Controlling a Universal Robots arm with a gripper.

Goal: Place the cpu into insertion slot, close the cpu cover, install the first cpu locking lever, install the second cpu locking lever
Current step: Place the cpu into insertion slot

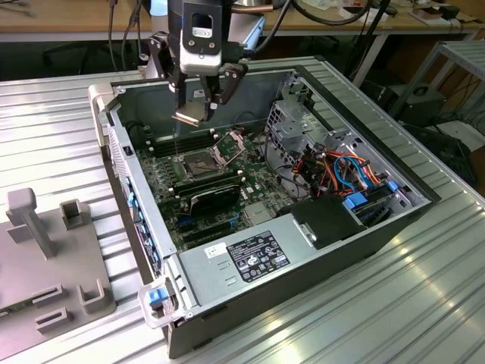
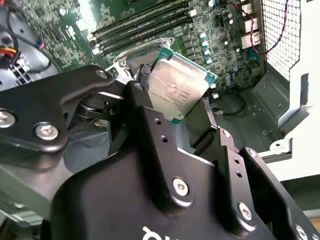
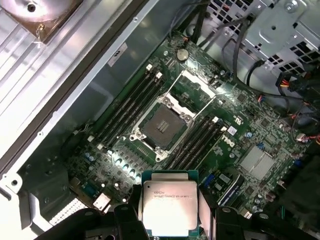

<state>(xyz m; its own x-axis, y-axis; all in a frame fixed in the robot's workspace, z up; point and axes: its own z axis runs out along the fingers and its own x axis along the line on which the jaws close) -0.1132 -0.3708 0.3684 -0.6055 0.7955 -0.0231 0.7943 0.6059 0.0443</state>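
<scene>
**Chip Held Up Over Its Open Socket**

The black two-fingered gripper (image 1: 198, 105) hangs right above the square, dark-framed insertion slot (image 1: 195, 161) with its tan-gold pin field. Both are inside the open dark grey metal computer case (image 1: 303, 292). The gripper's fingers (image 2: 150, 135) are closed part way. They pinch the small, flat, square cpu (image 2: 177, 90) by two opposite edges. This grip probably keeps the fingers off the chip's top and underside.

The chip is up in the air, well above the slot and not touching it. In the exterior view it looks a little tilted.

The thin silvery cpu cover (image 3: 197, 84), a frame with a big square hole, stands flipped up beside the slot. This leaves the way down to the slot free. The slot is empty and its pins are bare.

The chip has a dull silver-grey top with some small print on it. A thin green edge runs all around it. In the exterior view its underside looks coppery.
</scene>
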